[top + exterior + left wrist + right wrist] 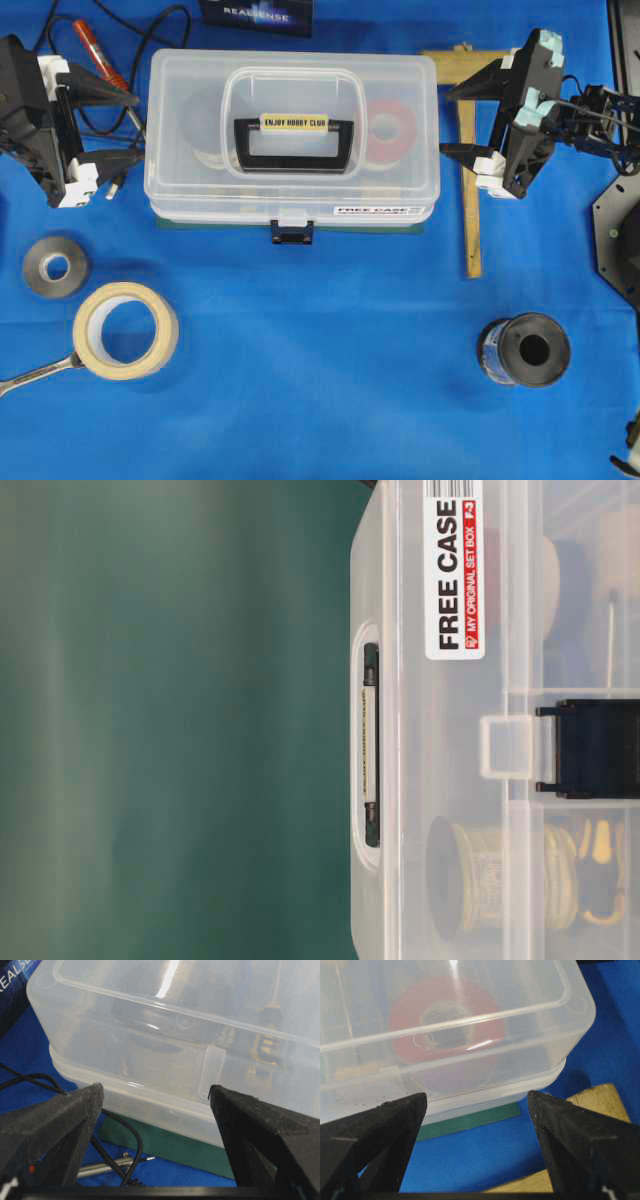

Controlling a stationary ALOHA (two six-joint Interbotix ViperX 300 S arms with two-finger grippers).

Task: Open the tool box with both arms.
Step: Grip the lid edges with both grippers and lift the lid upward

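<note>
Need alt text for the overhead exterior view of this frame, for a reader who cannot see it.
A closed clear plastic tool box with a black handle and dark blue front latch sits on a blue cloth, an open black robot tool at each end: left tool, right tool. In front lie a grey tape roll, a cream masking-tape roll and a black spool.

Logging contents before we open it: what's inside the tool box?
Through the tool box lid: a red tape roll at the right, a dark round item at the left, and a wire spool low in the table-level view. The handle and cloudy plastic partly hide the rest.
</note>
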